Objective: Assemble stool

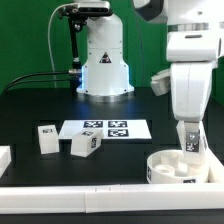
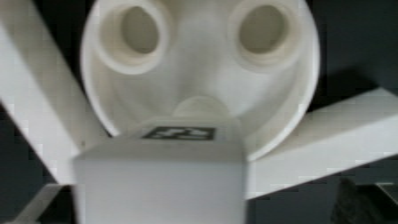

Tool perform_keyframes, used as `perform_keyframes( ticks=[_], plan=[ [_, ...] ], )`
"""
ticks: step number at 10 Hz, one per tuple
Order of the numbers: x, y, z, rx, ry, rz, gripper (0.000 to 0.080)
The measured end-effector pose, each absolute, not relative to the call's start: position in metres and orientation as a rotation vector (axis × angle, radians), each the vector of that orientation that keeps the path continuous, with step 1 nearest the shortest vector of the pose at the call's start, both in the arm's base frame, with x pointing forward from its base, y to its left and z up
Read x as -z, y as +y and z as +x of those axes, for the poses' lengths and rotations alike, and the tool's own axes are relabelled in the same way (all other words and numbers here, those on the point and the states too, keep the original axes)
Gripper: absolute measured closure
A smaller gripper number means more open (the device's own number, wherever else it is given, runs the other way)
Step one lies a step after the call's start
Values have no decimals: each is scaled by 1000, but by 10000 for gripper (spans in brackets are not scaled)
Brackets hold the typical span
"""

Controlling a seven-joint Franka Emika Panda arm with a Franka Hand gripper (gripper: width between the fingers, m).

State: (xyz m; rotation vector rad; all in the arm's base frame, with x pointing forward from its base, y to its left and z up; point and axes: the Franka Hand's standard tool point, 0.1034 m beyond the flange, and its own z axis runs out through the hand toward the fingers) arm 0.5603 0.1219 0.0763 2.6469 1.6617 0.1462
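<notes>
The round white seat disc lies at the exterior view's lower right, in the corner of the white border rails. My gripper hangs just above it, open around a chunky white stool leg that carries a tag and stands upright, its lower end at the disc's rim. In the wrist view the leg fills the foreground with its tag facing up, and the seat disc lies beyond it, showing two round sockets. Two more legs lie on the table at the exterior view's left.
The marker board lies flat mid-table, right beside the loose legs. A white border rail runs along the front edge and meets another at the right. The robot's base stands behind.
</notes>
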Motion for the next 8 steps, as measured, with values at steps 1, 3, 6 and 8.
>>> perform_keyframes(
  ticks=[1,3,6,8],
  plan=[
    [-77,121,561,-148,1651,2654,162],
    [-77,121,561,-149,1600,2689,331],
    [-77,123,560,-146,1278,2875,465],
    [-76,122,560,-147,948,3041,465]
  ],
)
